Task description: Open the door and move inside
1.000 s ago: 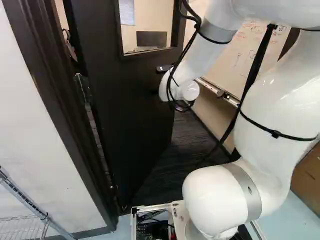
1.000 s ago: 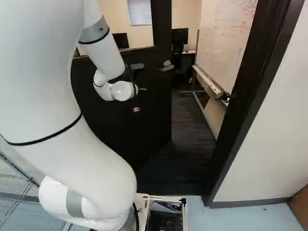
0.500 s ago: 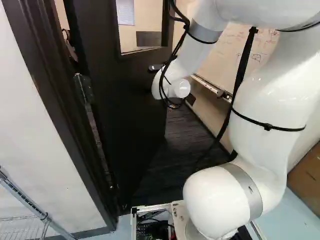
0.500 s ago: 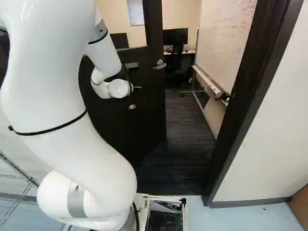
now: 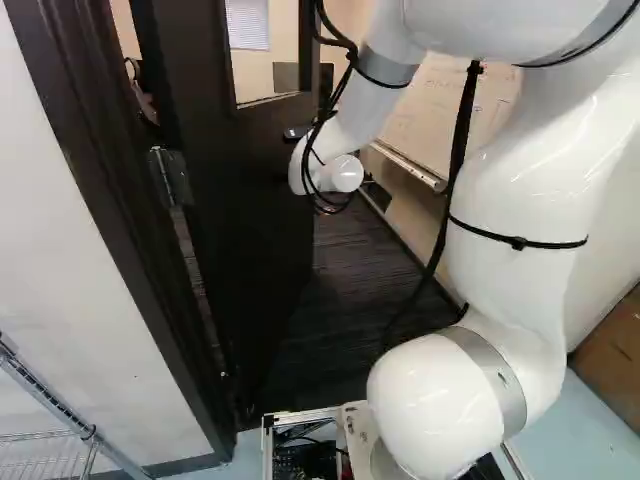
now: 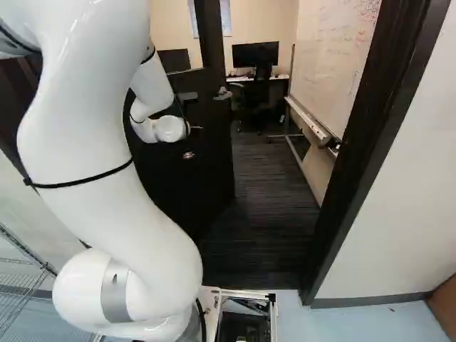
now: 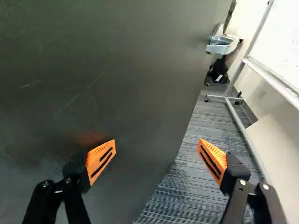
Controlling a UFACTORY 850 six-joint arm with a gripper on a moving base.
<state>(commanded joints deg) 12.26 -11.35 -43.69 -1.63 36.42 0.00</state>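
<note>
Black and swung partway inward, the door [image 5: 260, 200] stands ahead of the gripper [image 7: 157, 143] and beside one finger, while dark carpet [image 7: 205, 123] shows past the other. Behind the gripper, the base [image 6: 235, 293] sits just short of the doorway, so the opening looks well begun and the move inside remains to be made. The gripper's fingers are spread wide around nothing, one orange pad [image 7: 94, 155] near the door's face

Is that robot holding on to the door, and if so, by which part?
Nothing is held. The jaws stand wide apart; one orange pad is near the door, but whether it touches I cannot tell.
</note>
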